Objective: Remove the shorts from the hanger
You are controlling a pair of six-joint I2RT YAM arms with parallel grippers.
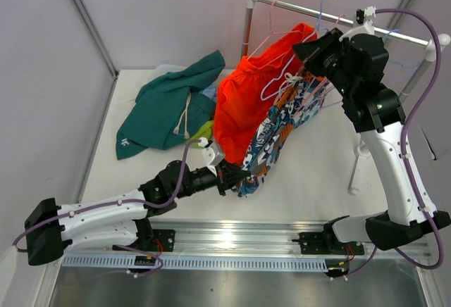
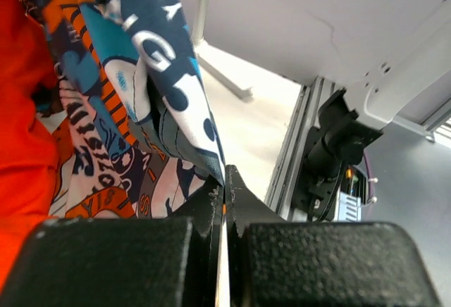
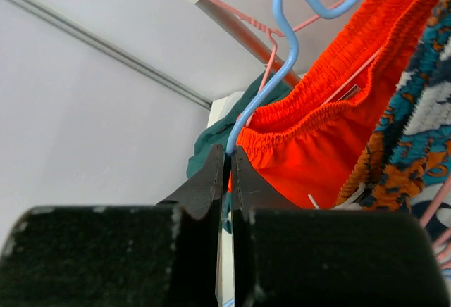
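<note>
Printed teal-white-orange shorts [image 1: 278,134] hang from the rack beside bright orange shorts [image 1: 246,106]. My left gripper [image 1: 231,178] is low at their bottom hem. In the left wrist view it [image 2: 225,180] is shut on the edge of the printed shorts [image 2: 134,82], with orange fabric [image 2: 21,124] at the left. My right gripper [image 1: 310,48] is up by the rail. In the right wrist view it [image 3: 227,153] is shut on the lower leg of a blue hanger [image 3: 282,46], next to the orange waistband [image 3: 331,103]. Dark teal shorts [image 1: 173,103] lie on the table, with a lime green bit [image 1: 204,128] beside them.
The metal rack rail [image 1: 394,34] crosses the back right, carrying pink and white hangers [image 1: 278,82]. Its foot [image 1: 354,173] stands on the table at the right. An aluminium rail [image 1: 239,240] with both arm bases runs along the near edge. Walls close the left and back.
</note>
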